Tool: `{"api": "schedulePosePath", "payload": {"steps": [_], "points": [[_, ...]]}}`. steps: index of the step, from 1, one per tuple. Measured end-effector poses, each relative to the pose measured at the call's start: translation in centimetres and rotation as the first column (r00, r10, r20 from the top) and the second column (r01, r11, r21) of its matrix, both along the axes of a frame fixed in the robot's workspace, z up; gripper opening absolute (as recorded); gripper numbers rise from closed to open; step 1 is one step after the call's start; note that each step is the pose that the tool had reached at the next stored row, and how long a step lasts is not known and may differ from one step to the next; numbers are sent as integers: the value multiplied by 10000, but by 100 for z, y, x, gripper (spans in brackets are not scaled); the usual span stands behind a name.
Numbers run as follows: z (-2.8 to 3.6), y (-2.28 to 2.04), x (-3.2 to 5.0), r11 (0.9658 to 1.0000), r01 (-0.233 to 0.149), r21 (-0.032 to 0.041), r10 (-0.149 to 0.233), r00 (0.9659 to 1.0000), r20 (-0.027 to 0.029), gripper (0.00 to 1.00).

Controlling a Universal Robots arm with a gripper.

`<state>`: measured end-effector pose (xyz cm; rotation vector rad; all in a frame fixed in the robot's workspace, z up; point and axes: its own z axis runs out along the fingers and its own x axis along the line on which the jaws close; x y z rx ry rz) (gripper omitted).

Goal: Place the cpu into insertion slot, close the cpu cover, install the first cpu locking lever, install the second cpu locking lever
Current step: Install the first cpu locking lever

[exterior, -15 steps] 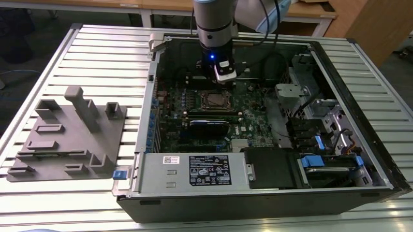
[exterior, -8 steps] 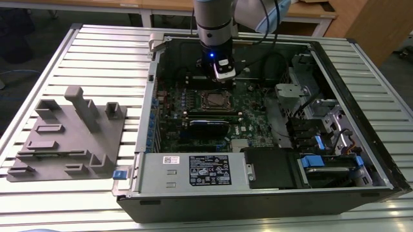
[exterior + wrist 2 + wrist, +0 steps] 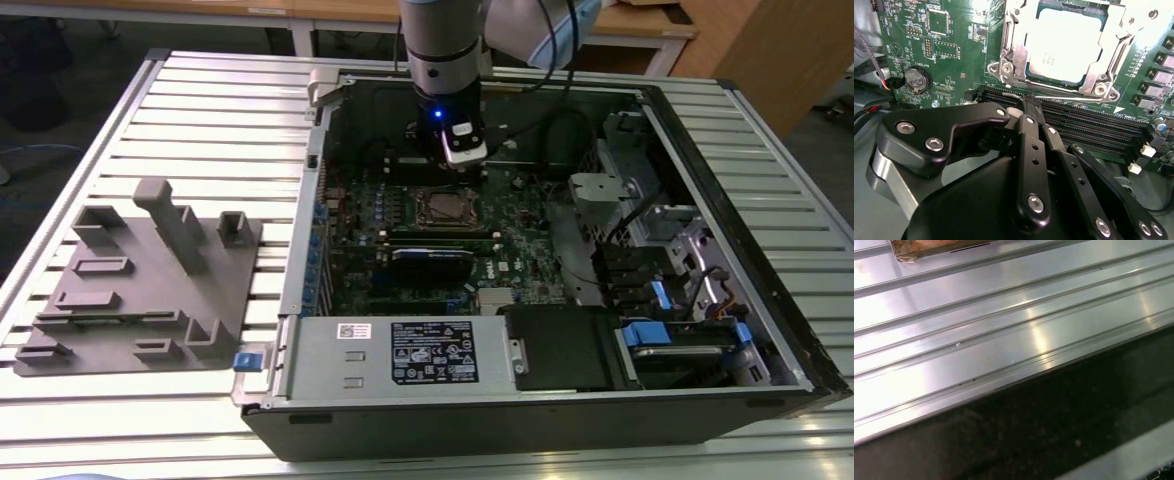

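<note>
The cpu [image 3: 1064, 42], a dull silver square, lies in the insertion slot [image 3: 447, 208] on the green board. The cpu cover [image 3: 1013, 47], a metal frame with a window, lies flat around it. A thin locking lever rod [image 3: 1069, 98] runs along the socket edge nearest my fingers. In the second wrist view my gripper [image 3: 1030, 100] is shut, its black fingertips pressed together right at that rod; I cannot tell whether they touch it. In the exterior view the gripper [image 3: 463, 165] hangs inside the open case, just beyond the socket's far edge.
The open computer case [image 3: 747, 330] lies on a slatted aluminium table [image 3: 200, 110]. Black memory slots [image 3: 1089, 125] run beside the socket, and a coin battery [image 3: 916, 79] sits nearby. A grey fixture [image 3: 147, 280] stands at the exterior view's left. Drive bays and cables [image 3: 667, 300] crowd the right.
</note>
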<state>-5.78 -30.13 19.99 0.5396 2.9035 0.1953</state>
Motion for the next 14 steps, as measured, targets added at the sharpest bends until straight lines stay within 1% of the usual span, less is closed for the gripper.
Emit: {"api": "schedulePosePath", "payload": {"steps": [2,4,6,7,8,11,14], "points": [[0,0,0,10000,0,-1,0,10000,0,11],[-2,0,1,10000,-1,-22,1,10000,1,11],[-3,-4,0,10000,0,-59,0,10000,1,11],[-4,-5,0,10000,1,-95,-1,10000,1,11],[-5,-5,0,9999,1,-159,-1,10000,1,11],[-11,-5,0,9992,0,-388,0,10000,1,11],[-17,-6,0,9986,0,-526,0,10000,2,11]]}}
